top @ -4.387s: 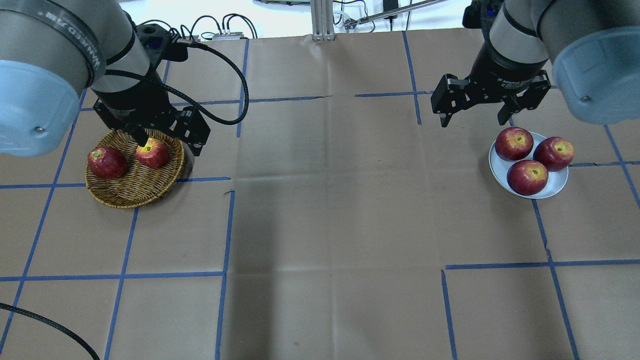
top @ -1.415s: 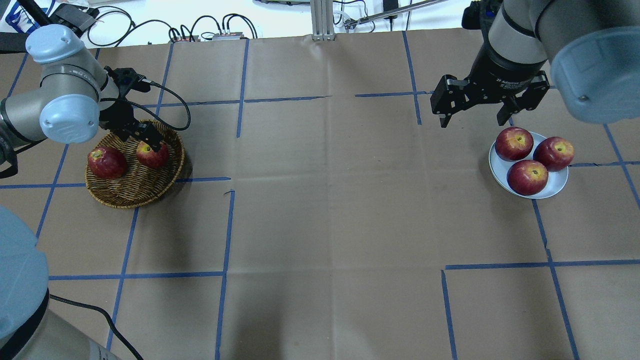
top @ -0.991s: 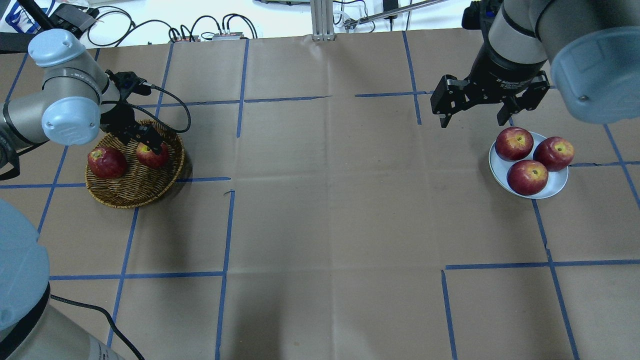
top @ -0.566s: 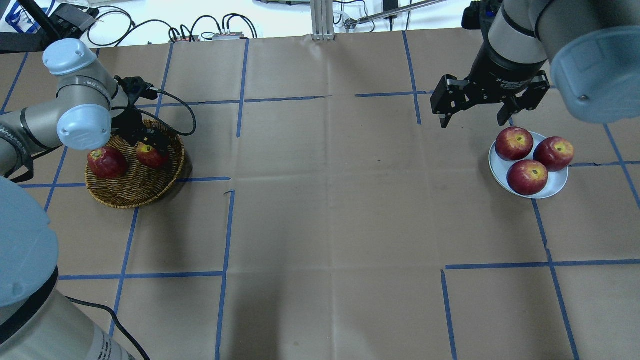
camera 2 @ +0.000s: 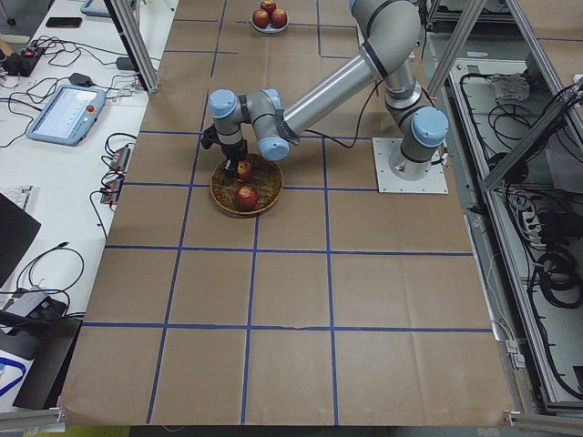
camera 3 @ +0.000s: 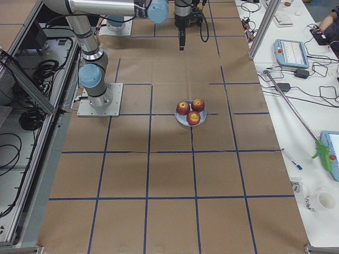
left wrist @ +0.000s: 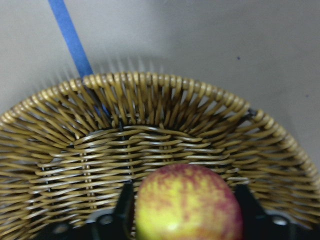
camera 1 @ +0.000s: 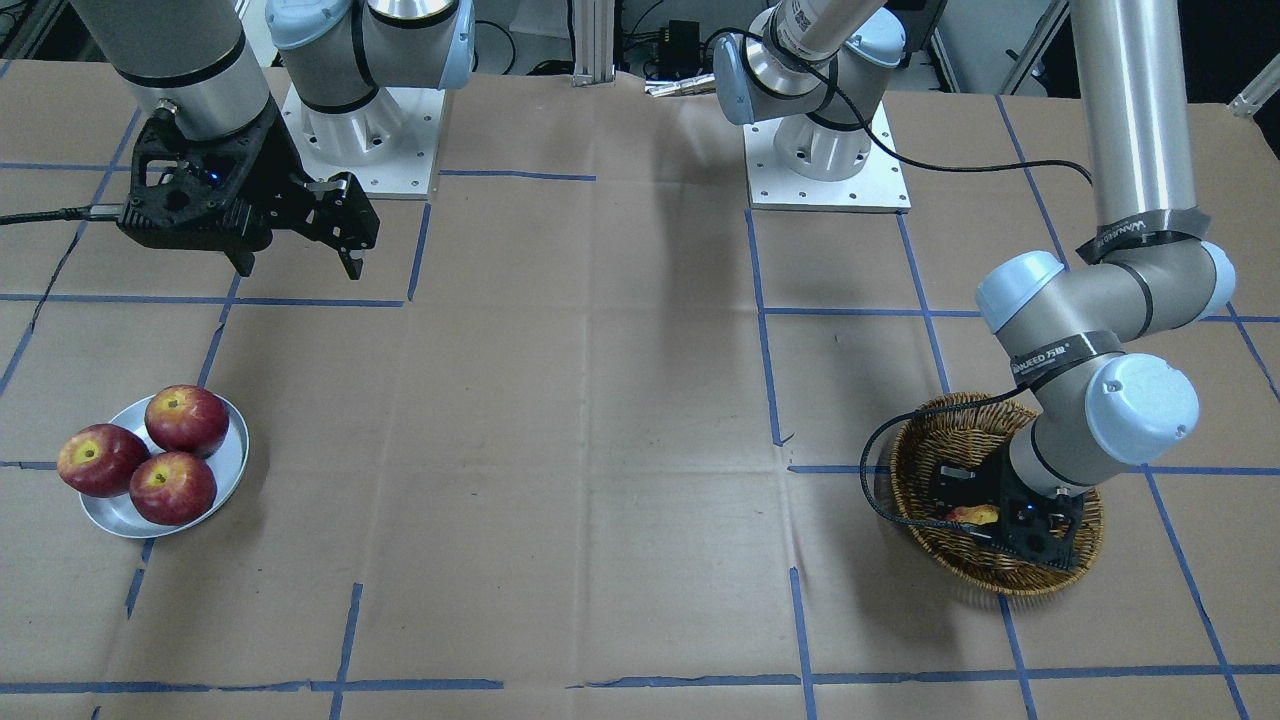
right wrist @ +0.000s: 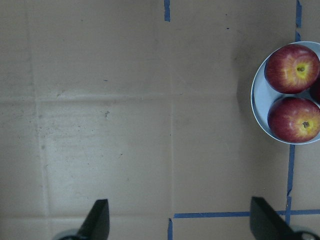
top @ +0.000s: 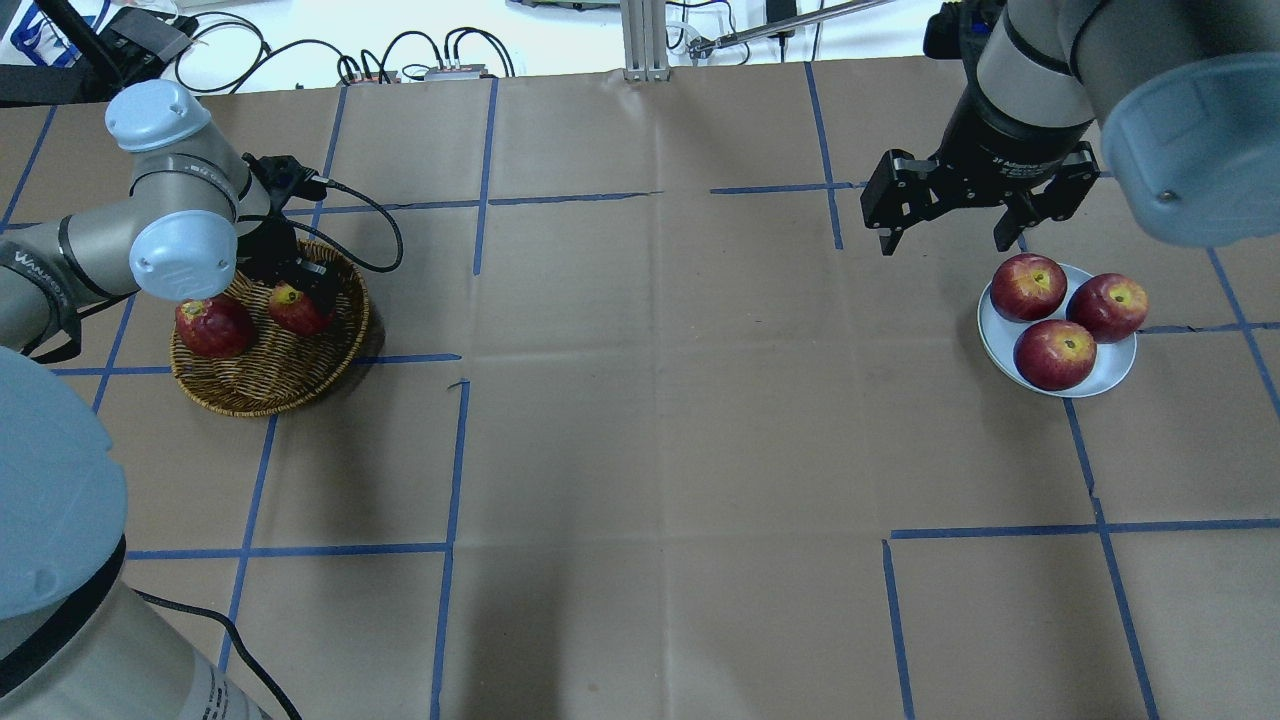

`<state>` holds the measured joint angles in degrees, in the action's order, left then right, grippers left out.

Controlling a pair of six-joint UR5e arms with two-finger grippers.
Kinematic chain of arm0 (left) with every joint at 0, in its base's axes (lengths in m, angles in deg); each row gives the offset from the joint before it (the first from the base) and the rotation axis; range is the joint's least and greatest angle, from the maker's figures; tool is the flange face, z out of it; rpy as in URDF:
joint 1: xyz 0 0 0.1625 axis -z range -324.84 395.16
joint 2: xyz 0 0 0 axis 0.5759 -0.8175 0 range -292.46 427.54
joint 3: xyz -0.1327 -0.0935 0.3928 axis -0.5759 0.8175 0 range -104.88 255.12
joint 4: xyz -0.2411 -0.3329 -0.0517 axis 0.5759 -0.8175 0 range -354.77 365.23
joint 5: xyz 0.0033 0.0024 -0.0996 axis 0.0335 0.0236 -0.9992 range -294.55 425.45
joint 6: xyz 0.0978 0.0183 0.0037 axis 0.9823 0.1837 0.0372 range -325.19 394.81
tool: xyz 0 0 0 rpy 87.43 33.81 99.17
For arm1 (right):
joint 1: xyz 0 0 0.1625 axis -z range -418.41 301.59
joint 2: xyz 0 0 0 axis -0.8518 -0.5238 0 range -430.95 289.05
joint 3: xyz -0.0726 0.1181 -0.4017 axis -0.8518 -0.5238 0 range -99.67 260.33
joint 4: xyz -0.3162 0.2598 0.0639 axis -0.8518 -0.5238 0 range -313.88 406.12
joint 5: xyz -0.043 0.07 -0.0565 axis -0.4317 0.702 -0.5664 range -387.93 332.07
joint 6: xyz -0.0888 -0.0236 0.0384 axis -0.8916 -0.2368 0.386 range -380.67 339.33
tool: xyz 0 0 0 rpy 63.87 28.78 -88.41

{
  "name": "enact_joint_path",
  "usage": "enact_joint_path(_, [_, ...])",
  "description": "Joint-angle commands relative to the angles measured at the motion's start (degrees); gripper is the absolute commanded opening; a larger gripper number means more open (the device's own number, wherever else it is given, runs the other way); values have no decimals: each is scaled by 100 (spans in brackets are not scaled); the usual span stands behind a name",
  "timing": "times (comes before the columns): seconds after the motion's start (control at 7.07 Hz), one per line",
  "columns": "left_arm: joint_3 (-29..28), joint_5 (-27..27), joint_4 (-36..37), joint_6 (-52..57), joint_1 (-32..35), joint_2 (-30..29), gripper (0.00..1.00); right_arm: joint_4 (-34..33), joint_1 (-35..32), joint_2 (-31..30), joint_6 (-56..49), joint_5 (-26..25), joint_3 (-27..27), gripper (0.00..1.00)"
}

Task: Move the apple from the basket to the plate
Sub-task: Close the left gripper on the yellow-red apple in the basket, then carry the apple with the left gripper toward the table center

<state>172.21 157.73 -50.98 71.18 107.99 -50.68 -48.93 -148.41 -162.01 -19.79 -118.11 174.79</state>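
Overhead exterior, L claw [top: 297, 296]: down inside basket [top: 270, 388], one finger either side of apple [top: 293, 310], at basket's far-right part in this view.
Overhead exterior, dark apple [top: 212, 326]: same basket, beside apple, clear of L claw.
Overhead exterior, R claw [top: 944, 242]: jaws spread wide, nothing betw. them; hangs over table [top: 650, 400] near far-left rim of plate [top: 1112, 378]. Plate carries 3 red apples [top: 1055, 355].
Exterior front-facing, apple: only a yellow-red sliver shows beside L claw's black body; inside basket.
Exterior left, apple: in basket under near arm's claw; dark apple nearer camera.
Exterior right, plate: w/ 3 red apples, mid-table.
Left wrist-mounted, apple: mottled yellow-green/red, centred betw. finger pads [left wrist: 126, 202], pads against both flanks, i.e. L claw closing on apple. Resting or lifted: cannot tell.
Right wrist-mounted, R claw: fingertips far apart over bare paper; plate at view's right edge, off to one side.
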Motion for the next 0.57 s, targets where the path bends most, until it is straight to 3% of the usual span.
enact_joint_path(0.0, [-199, 0, -746, -277, 160, 551, 30, -4, 0, 0, 0, 0, 2, 100])
enact_joint_path(0.42, [-217, -61, -936, -2311, 1922, 898, 30, -4, 0, 0, 0, 0, -7, 100])
